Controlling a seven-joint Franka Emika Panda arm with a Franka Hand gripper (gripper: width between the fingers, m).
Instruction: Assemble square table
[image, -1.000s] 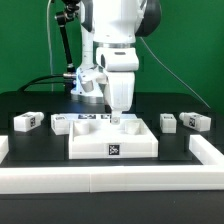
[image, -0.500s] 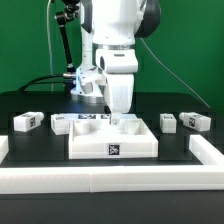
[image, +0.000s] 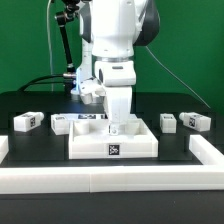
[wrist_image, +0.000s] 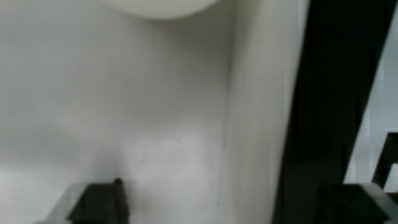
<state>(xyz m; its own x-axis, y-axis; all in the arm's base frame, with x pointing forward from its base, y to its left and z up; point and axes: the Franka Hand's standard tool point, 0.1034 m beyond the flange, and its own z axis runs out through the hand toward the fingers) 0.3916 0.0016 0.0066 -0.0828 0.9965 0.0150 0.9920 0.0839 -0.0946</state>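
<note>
The white square tabletop (image: 90, 148) lies in the middle of the black table, a tag on its front wall. My gripper (image: 117, 125) is low over its back edge. In the wrist view the tabletop's inner floor (wrist_image: 125, 110) and raised rim (wrist_image: 262, 120) fill the left and middle of the frame. The gripper (wrist_image: 228, 205) stands open astride that rim, one dark finger (wrist_image: 98, 205) inside the tray and the other out over the black table. Neither finger clearly touches the rim. Small white tagged leg blocks lie apart: two (image: 26, 121) at the exterior view's left, two (image: 168, 121) (image: 194, 121) at its right.
The marker board (image: 75, 120) lies flat behind the tabletop's left part. Long white rails border the table along the front (image: 110, 180) and the right side (image: 208, 148). A round boss (wrist_image: 160, 8) shows on the tabletop's floor in the wrist view.
The arm has come down, bringing the gripper from just above the tabletop's back edge to around its rim. The tabletop and the leg blocks have not moved.
</note>
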